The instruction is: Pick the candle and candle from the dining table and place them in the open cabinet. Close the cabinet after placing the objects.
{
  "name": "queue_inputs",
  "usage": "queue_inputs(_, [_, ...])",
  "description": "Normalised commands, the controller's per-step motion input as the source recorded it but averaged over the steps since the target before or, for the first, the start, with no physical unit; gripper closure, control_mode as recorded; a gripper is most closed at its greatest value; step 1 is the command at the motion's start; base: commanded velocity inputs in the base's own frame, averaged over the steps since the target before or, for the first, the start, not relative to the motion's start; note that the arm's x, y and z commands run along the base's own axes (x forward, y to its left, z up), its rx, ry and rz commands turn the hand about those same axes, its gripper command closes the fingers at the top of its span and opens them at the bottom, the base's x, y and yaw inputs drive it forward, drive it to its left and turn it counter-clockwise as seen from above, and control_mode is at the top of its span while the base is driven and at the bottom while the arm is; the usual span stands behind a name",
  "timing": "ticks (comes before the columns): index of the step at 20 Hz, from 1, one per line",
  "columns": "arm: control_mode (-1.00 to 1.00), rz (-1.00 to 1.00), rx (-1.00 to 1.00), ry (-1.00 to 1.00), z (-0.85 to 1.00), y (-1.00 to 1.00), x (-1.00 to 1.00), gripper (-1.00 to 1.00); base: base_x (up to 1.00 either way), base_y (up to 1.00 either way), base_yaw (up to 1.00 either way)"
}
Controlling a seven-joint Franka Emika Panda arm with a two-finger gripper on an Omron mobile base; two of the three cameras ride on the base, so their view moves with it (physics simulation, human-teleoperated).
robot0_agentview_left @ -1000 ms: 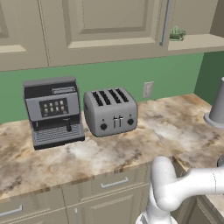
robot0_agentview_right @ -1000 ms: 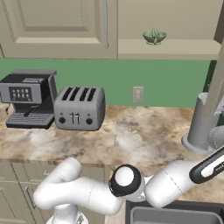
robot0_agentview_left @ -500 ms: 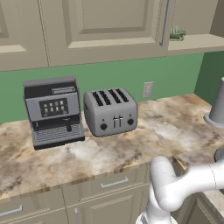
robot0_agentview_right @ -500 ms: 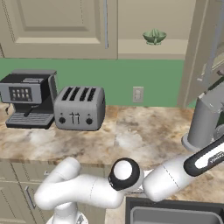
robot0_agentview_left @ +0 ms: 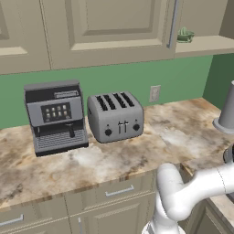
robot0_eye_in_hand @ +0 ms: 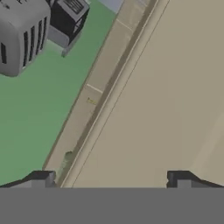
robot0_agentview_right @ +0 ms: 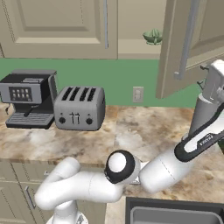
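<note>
up by the cabinet door (robot0_agentview_right: 181, 48) our gripper (robot0_eye_in_hand: 111, 179) gapes wide, holding nothing; push off-centre and we risk slipping off it.

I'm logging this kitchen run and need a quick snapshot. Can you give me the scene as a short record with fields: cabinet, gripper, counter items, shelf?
cabinet: door swung open, bar handle facing the robot
gripper: open, close to the beige door panel, holding nothing
counter items: coffee machine at left, toaster beside it, both on the marble counter
shelf: small green thing sits beside the open cabinet
wall: green, with an outlet
</note>
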Motion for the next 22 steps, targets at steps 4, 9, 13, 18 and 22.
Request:
queue_inputs(4, [-1.0, -0.25, -0.32, 0.0, 0.28, 0.66, 0.07, -1.0, 0.0, 0.0, 0.0])
queue_inputs(9, [-1.0, -0.26, -0.33, 0.0, 0.29, 0.67, 0.09, -1.0, 0.0, 0.0, 0.0])
queue_inputs(13, [-1.0, -0.27, -0.35, 0.0, 0.35, 0.68, 0.13, -1.0, 0.0, 0.0, 0.0])
queue_inputs(18, [-1.0, -0.28, -0.34, 0.0, 0.28, 0.67, 0.15, -1.0, 0.0, 0.0, 0.0])
queue_inputs(22, [-1.0, -0.27, -0.31, 0.0, 0.16, 0.69, 0.23, -1.0, 0.0, 0.0, 0.0])
